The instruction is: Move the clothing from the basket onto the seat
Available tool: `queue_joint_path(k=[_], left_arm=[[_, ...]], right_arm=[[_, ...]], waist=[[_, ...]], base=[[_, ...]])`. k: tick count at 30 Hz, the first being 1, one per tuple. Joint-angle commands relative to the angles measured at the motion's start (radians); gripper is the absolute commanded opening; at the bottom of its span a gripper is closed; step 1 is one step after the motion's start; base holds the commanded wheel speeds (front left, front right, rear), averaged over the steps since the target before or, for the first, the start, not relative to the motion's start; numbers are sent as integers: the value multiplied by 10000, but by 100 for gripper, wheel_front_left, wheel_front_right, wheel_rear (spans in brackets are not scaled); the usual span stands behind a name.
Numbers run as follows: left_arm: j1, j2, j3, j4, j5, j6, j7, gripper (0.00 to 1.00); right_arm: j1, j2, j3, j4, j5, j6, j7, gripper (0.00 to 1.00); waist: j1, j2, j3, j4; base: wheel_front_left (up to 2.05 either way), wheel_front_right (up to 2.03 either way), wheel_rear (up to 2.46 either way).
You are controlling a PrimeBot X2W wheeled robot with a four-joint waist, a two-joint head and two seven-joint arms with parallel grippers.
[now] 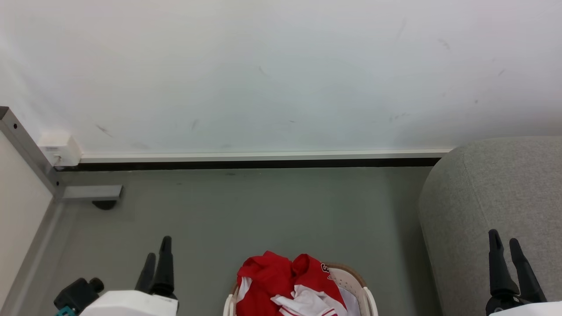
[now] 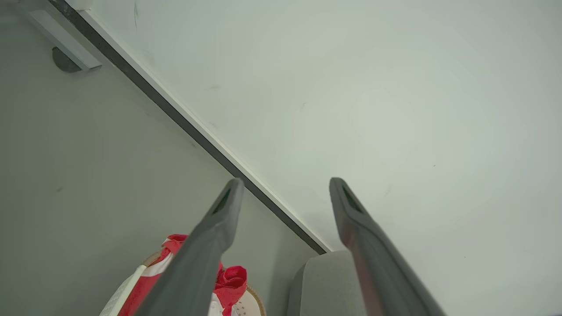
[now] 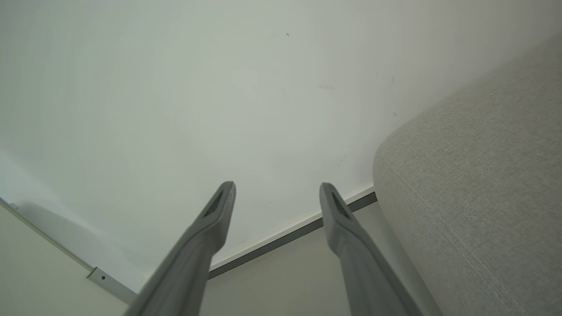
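1. Clothing (image 1: 272,278) sits at 6 o'clock in the head view, heaped in the basket (image 1: 356,278). Red folds and white panels ride above the rim. Nothing is lifted out; you are at the very start, I judge.
2. Seat (image 1: 491,184) fills 3 to 4 o'clock. Its rounded end stands near the basket with a strip of floor (image 1: 263,210) between them. That placing looks meant to give you a short carry to the right.
3. Left gripper (image 1: 158,247) is at 7 o'clock, its 2 fingers spread with nothing between them. In the left wrist view the red heap shows at 7 o'clock behind the left finger, so this gripper is beside the basket, not in it.
4. Right gripper (image 1: 503,238) is at 5 o'clock, fingers likewise spread and empty, seen against the seat's fabric. In the right wrist view the seat lies at 3 o'clock.
5. Both grippers point toward the wall (image 1: 281,66) at 12 o'clock. This reads as a ready pose, with the jaws wide to take loose cloth.
6. Next, you would tip 1 gripper down onto the heap and pinch a raised red fold.
7. Risk, as I judge it: the garments lie tangled, so 1 pull may drag a 2nd piece or tug the light basket along.
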Motion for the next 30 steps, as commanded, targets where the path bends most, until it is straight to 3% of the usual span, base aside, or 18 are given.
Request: queue_joint_path(k=[1,30], left_arm=[[-31,71,-48,-70,467,5,-117,100],[49,238,-647,142,4500,369,-985,100]], right_arm=[[-123,-21,-84,35,-538,-5,-90,100],[3,736,-748,738,-5089,-11,-160,100]], waist=[[0,0,-5,-3],[0,0,-103,-35]], base=[[0,0,0],[0,0,0]])
